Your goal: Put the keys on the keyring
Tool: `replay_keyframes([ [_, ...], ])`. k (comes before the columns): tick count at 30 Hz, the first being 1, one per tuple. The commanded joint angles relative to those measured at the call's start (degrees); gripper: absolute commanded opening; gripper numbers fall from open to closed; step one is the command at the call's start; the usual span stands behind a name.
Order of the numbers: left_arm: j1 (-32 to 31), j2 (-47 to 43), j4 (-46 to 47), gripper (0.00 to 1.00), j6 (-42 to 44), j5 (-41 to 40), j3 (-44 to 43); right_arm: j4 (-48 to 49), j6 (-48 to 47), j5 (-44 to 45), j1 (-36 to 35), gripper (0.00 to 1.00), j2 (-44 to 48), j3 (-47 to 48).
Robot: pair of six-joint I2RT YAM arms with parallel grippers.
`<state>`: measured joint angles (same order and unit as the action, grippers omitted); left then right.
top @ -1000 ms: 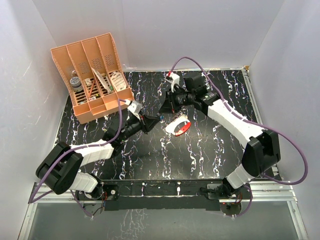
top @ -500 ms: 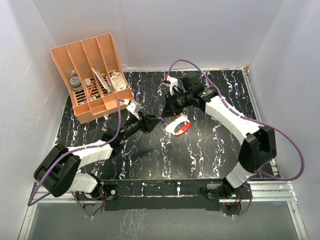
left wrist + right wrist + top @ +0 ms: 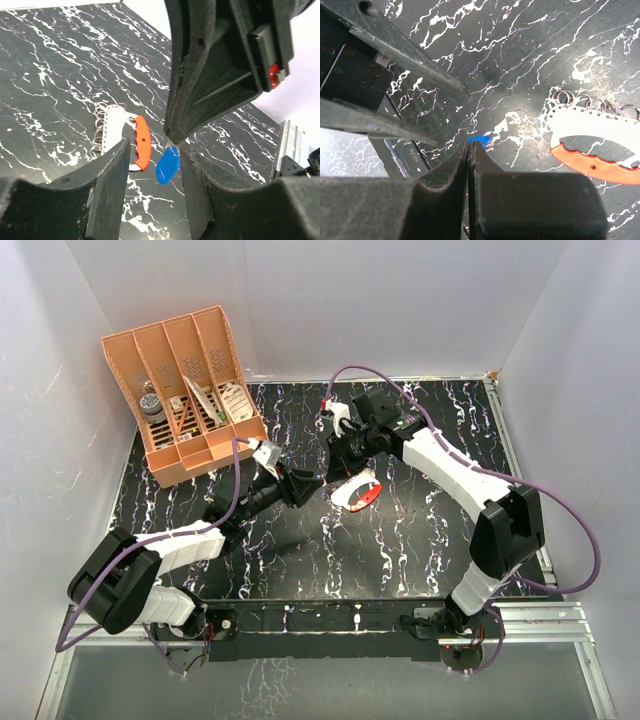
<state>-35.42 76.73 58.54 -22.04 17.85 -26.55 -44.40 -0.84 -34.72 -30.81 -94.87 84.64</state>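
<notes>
My right gripper [image 3: 468,143] is shut on the metal blade of the key. The key's blue head [image 3: 168,166] hangs below its tips and peeks out beside them in the right wrist view [image 3: 479,139]. My left gripper [image 3: 152,165] is open, and the blue head hangs between its two fingers, close to the right one, with a gap on each side. The keyring [image 3: 358,492] lies flat on the black marbled table just right of both grippers. Its red side [image 3: 142,141] and its white side carrying several small wire rings [image 3: 592,125] both show.
An orange divided organizer [image 3: 185,395] with a few items in it stands at the back left corner of the table. White walls close in the left, back and right. Both arms meet over the table's middle.
My right gripper has swung left and down toward the left gripper with the key. The left gripper has opened partway. The keyring has not moved.
</notes>
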Motion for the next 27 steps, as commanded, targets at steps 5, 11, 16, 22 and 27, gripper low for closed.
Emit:
replay_keyframes([
  [5,0.04,-1.61,2.28,0.47,-1.59,10.66,-0.13,-3.88,-4.27,4.18,-0.85,0.0,-2.4,6.72],
  [11,0.09,2.12,9.96,0.4,-3.93,15.92,1.9,-5.34,-6.04,4.82,-1.82,0.0,-4.03,10.32],
  [16,0.58,7.91,17.95,0.37,-6.73,20.92,1.04,-7.01,-7.75,4.9,-3.12,0.0,-4.53,13.47],
  [22,1.61,10.82,23.33,0.36,-8.69,20.37,1.16,-8.16,-9.27,5.58,-4.57,0.0,-4.33,14.59],
  [27,2.01,7.56,20.86,0.36,-5.89,18.32,2.07,-9.25,-10.16,7.12,-4.79,0.0,-3.86,14.46],
])
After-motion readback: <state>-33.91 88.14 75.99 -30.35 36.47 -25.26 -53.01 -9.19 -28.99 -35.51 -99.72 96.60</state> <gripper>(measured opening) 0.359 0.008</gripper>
